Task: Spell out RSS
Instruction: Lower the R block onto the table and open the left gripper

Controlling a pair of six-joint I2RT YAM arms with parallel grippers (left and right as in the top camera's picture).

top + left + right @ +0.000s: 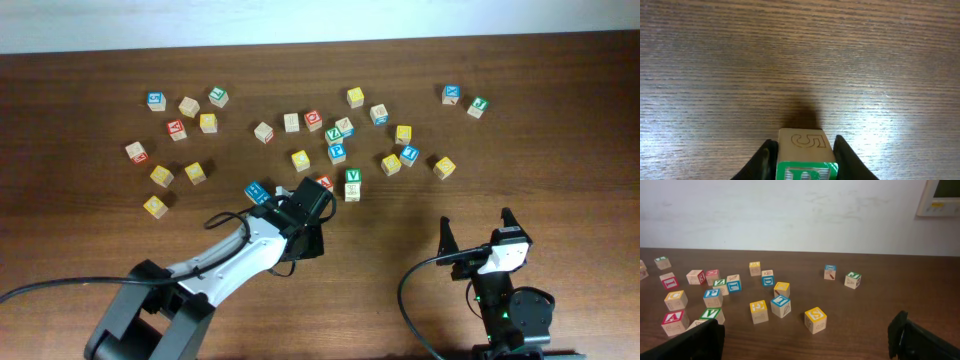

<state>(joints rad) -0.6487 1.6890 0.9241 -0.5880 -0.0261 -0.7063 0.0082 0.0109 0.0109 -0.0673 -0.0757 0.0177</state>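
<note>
My left fingers are narrow, close against both flanks of the R cube; can't tell if I'm gripping. It's a cube, so no long axis. Green R face points at my wrist. It sits near the V cube. My right fingers are wide apart.

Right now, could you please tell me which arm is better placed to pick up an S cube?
Right. The right gripper is open, empty, and faces a yellow S cube close ahead; the left gripper is clamped on the green R cube.
</note>
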